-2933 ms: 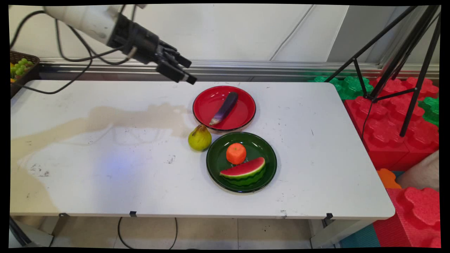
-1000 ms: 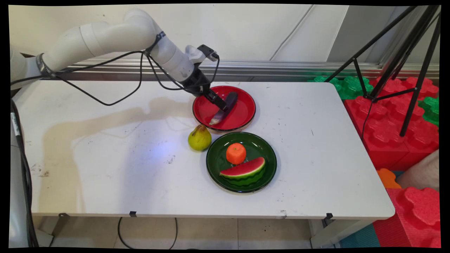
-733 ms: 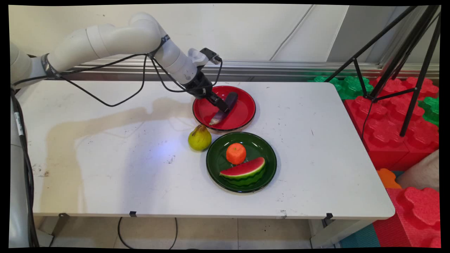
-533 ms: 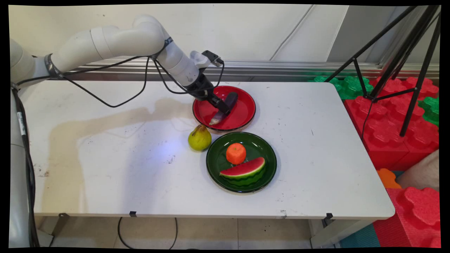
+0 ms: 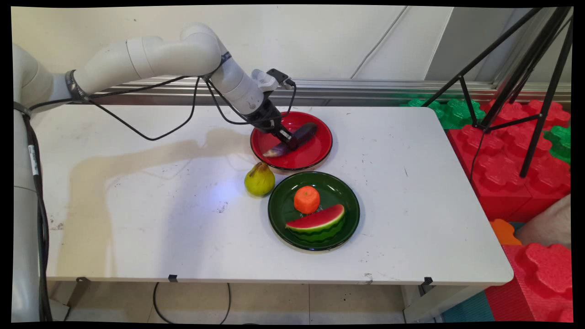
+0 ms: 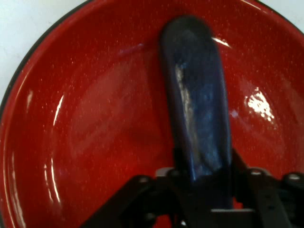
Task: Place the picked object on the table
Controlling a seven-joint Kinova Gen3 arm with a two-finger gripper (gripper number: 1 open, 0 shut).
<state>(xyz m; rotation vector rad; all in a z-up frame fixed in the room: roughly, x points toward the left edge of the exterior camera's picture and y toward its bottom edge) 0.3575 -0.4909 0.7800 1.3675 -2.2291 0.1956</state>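
My gripper [image 5: 287,140] is down inside the red plate [image 5: 315,153], and its fingers are clamped on the eggplant [image 5: 304,133] at mid-length. In the hand view the fingers [image 6: 176,167] press against both sides of the eggplant [image 6: 199,114], with the red plate [image 6: 85,123] filling the background.

Clearances: the red plate stands toward the far edge of the white table [image 5: 137,205], with a narrow strip of table between its rim and that edge. Its near rim lies just beside the rim of the green plate [image 5: 283,219]; I cannot tell whether the two rims touch. A pear [image 5: 259,179] stands on the table near the left rim of both plates. The table to the left of the pear and to the right of both plates is open surface. The green plate carries an orange [image 5: 306,199] and a watermelon slice [image 5: 317,224], close together.

The eggplant is long, slim and dark purple, with a glossy skin that shows a pale streak of reflected light. Its rounded dark end points toward the right rim of the red plate. Its paler, tapered end points toward the left rim, on the pear's side. It lies across the plate's middle.
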